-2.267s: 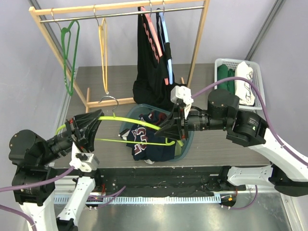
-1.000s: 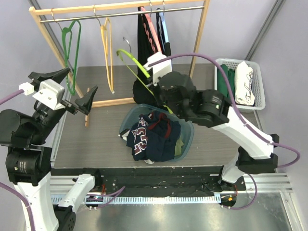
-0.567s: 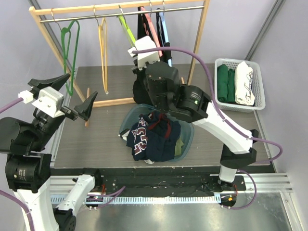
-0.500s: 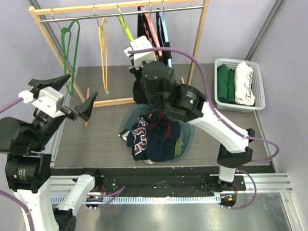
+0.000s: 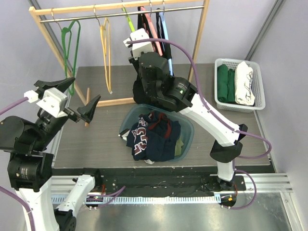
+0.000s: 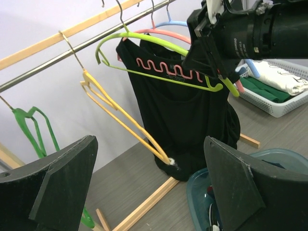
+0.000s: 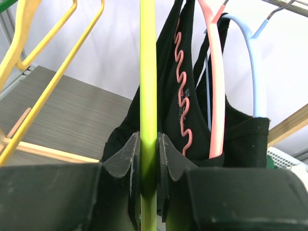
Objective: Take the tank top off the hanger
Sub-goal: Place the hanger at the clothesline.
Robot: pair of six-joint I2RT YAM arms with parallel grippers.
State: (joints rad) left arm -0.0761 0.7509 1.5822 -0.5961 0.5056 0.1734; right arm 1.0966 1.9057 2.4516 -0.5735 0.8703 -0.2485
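The tank top (image 5: 151, 139), navy with red and white trim, lies crumpled in the teal basin (image 5: 188, 126), off any hanger. The bare lime-green hanger (image 5: 128, 22) is up at the clothes rail (image 5: 86, 15), its hook at the bar. My right gripper (image 5: 133, 33) is shut on that hanger's upper arm, near its right end, and the jaws (image 7: 148, 139) pinch it from both sides. In the left wrist view the lime hanger (image 6: 159, 41) hangs beside a black garment (image 6: 192, 110). My left gripper (image 5: 81, 94) is open and empty at the left, well away from the rail.
A green hanger (image 5: 71, 48) and a yellow hanger (image 5: 103, 48) hang bare on the rail. A black garment (image 5: 151, 72) on a pink hanger (image 7: 216, 72) and a blue hanger (image 7: 255, 62) hang right of the lime one. A white basket (image 5: 257, 77) of folded clothes stands far right.
The right arm lifted the empty lime hanger from above the basin up to the rail. The left gripper let go of it and drew back to the left, open.
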